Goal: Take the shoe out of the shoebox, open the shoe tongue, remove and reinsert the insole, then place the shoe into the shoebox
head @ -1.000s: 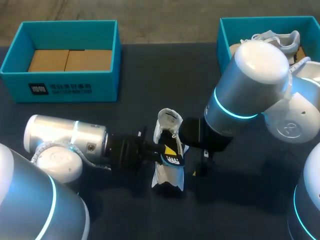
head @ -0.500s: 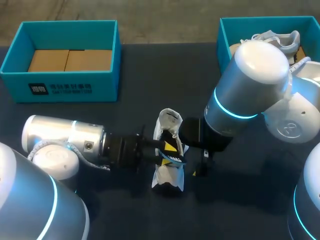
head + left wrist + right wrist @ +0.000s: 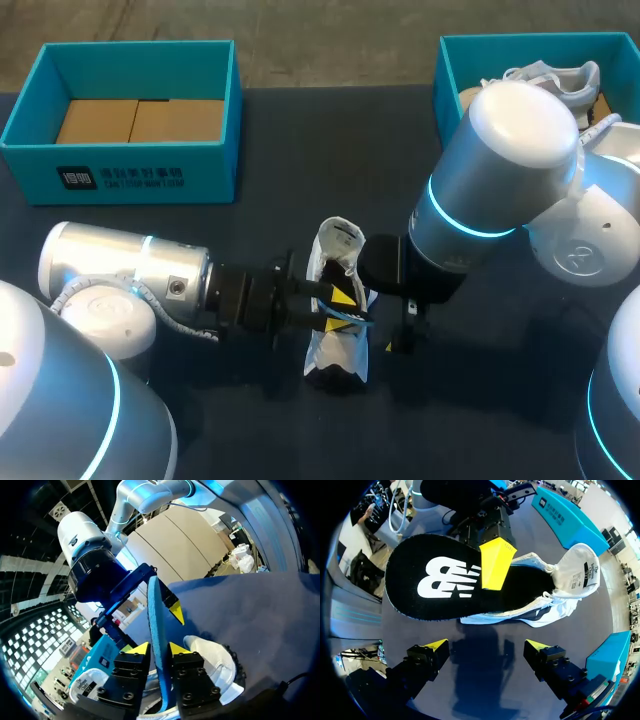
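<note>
A white shoe [image 3: 334,358] lies on the dark table, tongue [image 3: 338,240] pulled up and toe toward me. A black insole with a blue edge [image 3: 348,318] stands on edge above its opening. My left gripper [image 3: 338,298] comes in from the left. In its wrist view the insole [image 3: 156,625] fills the gap between the yellow tips, so that gripper [image 3: 157,649] is shut on it, with the shoe [image 3: 216,666] below. My right gripper [image 3: 486,644] stands open just right of the shoe [image 3: 559,607], facing the insole [image 3: 427,582]. One left fingertip [image 3: 495,562] lies on the insole's face.
A teal shoebox [image 3: 140,182] with brown card inside stands at the back left. A second teal box [image 3: 452,60] at the back right holds another white shoe [image 3: 560,75]. My right arm's big elbow [image 3: 505,170] hangs over the table's right middle.
The left arm has drawn slightly back to the left. The insole has turned from showing its printed face to standing nearly edge-on. The right arm has stayed still.
</note>
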Available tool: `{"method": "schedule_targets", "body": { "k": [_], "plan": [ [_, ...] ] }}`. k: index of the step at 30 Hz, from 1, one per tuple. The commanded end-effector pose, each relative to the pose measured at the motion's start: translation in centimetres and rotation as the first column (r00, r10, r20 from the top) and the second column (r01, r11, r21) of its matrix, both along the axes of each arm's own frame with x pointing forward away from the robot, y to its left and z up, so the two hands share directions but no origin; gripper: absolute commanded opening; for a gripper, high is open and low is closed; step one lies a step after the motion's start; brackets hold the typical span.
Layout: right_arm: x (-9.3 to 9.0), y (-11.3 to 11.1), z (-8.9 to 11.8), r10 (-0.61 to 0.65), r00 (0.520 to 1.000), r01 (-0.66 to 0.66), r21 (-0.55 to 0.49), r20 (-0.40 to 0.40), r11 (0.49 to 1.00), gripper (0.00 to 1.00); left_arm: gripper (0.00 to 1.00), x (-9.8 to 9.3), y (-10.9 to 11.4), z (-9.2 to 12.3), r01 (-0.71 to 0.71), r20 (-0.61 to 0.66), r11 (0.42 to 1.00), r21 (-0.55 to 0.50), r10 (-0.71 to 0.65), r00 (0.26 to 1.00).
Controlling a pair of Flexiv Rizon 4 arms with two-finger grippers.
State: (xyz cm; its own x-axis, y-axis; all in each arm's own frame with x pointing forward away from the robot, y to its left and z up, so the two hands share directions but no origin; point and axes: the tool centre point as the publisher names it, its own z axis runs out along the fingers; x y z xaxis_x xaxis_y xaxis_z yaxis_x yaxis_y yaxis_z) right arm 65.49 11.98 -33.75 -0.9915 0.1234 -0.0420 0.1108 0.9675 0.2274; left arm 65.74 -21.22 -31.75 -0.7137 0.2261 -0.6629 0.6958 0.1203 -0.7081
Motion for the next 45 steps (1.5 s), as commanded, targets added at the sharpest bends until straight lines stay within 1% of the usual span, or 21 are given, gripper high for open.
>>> {"method": "schedule_targets", "body": {
  "k": [1,2,7,10,15,22,26,31,38,43,44,45],
  "plan": [
    [-0.1,0.0,-0.1,-0.001,1.000,0.001,-0.001,0.002,1.000,1.00,0.07,-0.3,-0.3,0.3,0.001,-0.001,1.000,0.018,-0.001,1.000],
    [-0.1,0.0,-0.1,-0.001,1.000,0.001,-0.001,0.002,1.000,1.00,0.00,-0.3,-0.3,0.4,0.006,0.002,1.000,0.021,-0.006,1.000],
    [-0.1,0.0,-0.1,-0.001,1.000,0.001,-0.001,0.002,1.000,1.00,0.00,-0.4,-0.2,-0.1,0.043,0.043,0.999,0.032,-0.045,0.998],
    [-0.1,0.0,-0.1,-0.001,1.000,0.001,-0.001,0.002,1.000,1.00,0.00,-0.3,-0.1,-0.5,0.080,0.064,0.997,0.020,-0.081,0.995],
    [-0.1,0.0,-0.1,-0.001,1.000,0.001,-0.001,0.002,1.000,1.00,0.00,0.1,0.2,-1.4,0.095,0.106,0.995,0.029,-0.097,0.990],
    [-0.1,0.0,-0.1,-0.001,1.000,0.001,-0.001,0.002,1.000,1.00,0.00,0.8,0.2,-1.8,0.107,0.146,0.994,0.020,-0.109,0.983],
    [-0.1,0.0,-0.1,-0.001,1.000,0.001,-0.001,0.002,1.000,1.00,0.00,1.1,0.1,-2.2,0.103,0.203,0.994,0.039,-0.109,0.973],
    [-0.1,0.0,-0.1,-0.001,1.000,0.001,-0.001,0.002,1.000,1.00,0.00,1.6,0.1,-2.8,0.054,0.248,0.996,0.064,-0.068,0.966],
    [-0.1,0.0,-0.1,-0.001,1.000,0.001,-0.001,0.002,1.000,1.00,0.00,2.1,0.2,-3.2,0.030,0.248,0.997,0.066,-0.046,0.968],
    [-0.1,0.0,-0.1,-0.001,1.000,0.001,-0.001,0.002,1.000,1.00,0.00,1.8,0.4,-3.0,0.035,0.207,0.998,0.049,-0.044,0.977],
    [-0.1,0.0,-0.1,-0.001,1.000,0.001,-0.001,0.002,1.000,1.00,0.05,1.7,0.5,-2.9,0.038,0.193,0.998,0.041,-0.045,0.980],
    [-0.1,0.0,-0.1,-0.001,1.000,0.001,-0.001,0.002,1.000,1.00,0.19,1.6,0.5,-2.8,0.041,0.176,0.999,0.032,-0.046,0.983]
  ]
}}
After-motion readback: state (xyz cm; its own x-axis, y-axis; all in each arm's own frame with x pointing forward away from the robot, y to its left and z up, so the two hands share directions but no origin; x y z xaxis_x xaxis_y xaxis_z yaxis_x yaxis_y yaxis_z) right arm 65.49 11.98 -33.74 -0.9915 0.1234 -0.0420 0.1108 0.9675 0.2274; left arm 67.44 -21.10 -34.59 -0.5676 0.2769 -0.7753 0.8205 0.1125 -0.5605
